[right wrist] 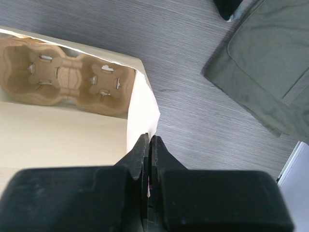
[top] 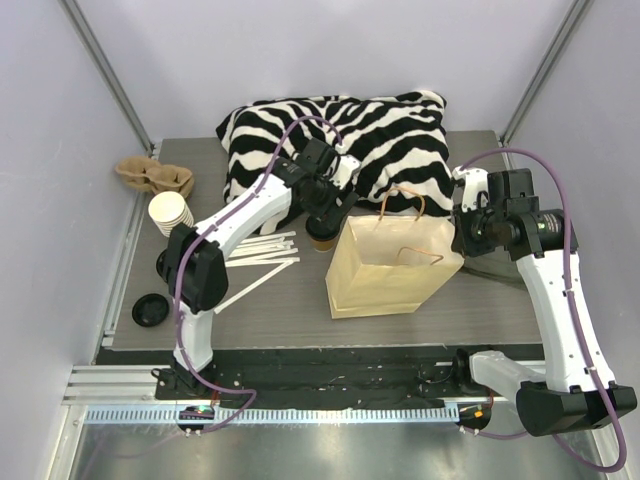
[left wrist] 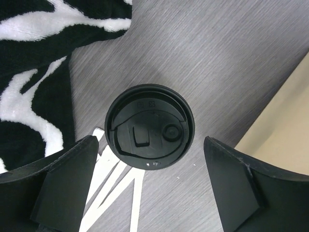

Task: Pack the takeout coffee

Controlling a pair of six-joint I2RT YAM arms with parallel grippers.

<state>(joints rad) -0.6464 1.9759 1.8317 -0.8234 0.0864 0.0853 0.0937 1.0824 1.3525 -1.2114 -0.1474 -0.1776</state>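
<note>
Black lid covers the takeout coffee (left wrist: pixel 149 126), hiding its cup.

A grey wood-grain tabletop (top: pixel 300 322) carries a zebra-striped black-and-white cushion (top: pixel 345 140) at the back. In front of it stands a tan kraft paper bag (top: pixel 385 272), open-mouthed, with brown handles. The left gripper (top: pixel 322 222) hangs directly over a small brown paper cup (top: pixel 322 241) just left of the bag; only the cup's lower edge shows. The right gripper (top: pixel 462 243) meets the bag's right rim. On the left lie white flat sticks (top: pixel 262 252), a stack of lidless paper cups (top: pixel 168 212), a moulded pulp cup carrier (top: pixel 153 177) and a loose black round lid (top: pixel 150 311).
</note>
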